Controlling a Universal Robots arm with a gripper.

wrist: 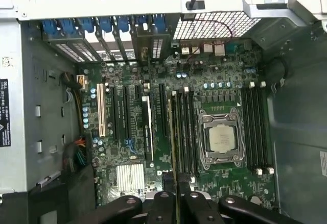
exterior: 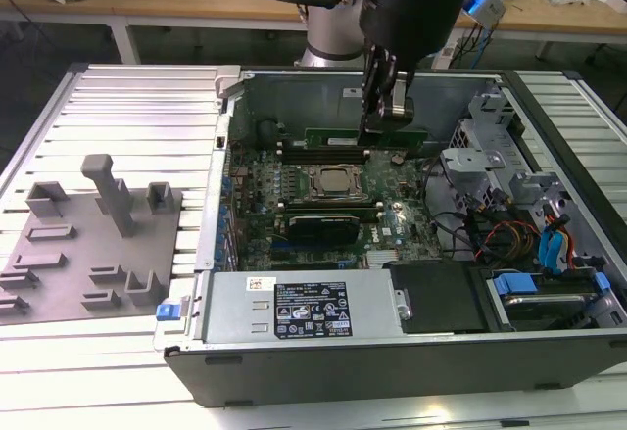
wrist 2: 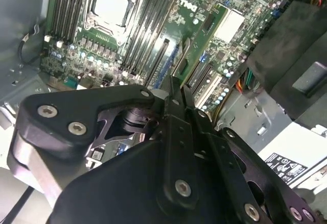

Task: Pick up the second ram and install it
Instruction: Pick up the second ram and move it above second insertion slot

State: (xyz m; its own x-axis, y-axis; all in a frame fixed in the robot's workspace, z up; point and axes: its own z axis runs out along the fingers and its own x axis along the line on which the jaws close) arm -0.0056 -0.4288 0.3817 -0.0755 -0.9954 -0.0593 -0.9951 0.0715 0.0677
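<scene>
My gripper [exterior: 384,128] hangs inside the open computer case, above the motherboard [exterior: 392,224]. It is shut on the second ram [exterior: 338,140], a long thin green stick held level. In the first wrist view the stick shows edge-on between the fingers [wrist: 173,132] [wrist 2: 177,63], in the second its green face shows at a slant. In the first wrist view its edge runs along the memory slots [wrist: 186,127] beside the silver-framed CPU socket [wrist: 220,137] [exterior: 333,182] [wrist 2: 112,4]. In the exterior view a dark module [exterior: 323,220] stands in a slot on the socket's near side.
A grey fixture plate with blocks [exterior: 98,224] lies on the slatted table at the exterior view's left. The power supply [exterior: 294,308] lines the case's near wall. A drive cage and coloured cables [exterior: 529,234] crowd the right. Expansion slots [wrist: 122,112] lie beside the memory slots.
</scene>
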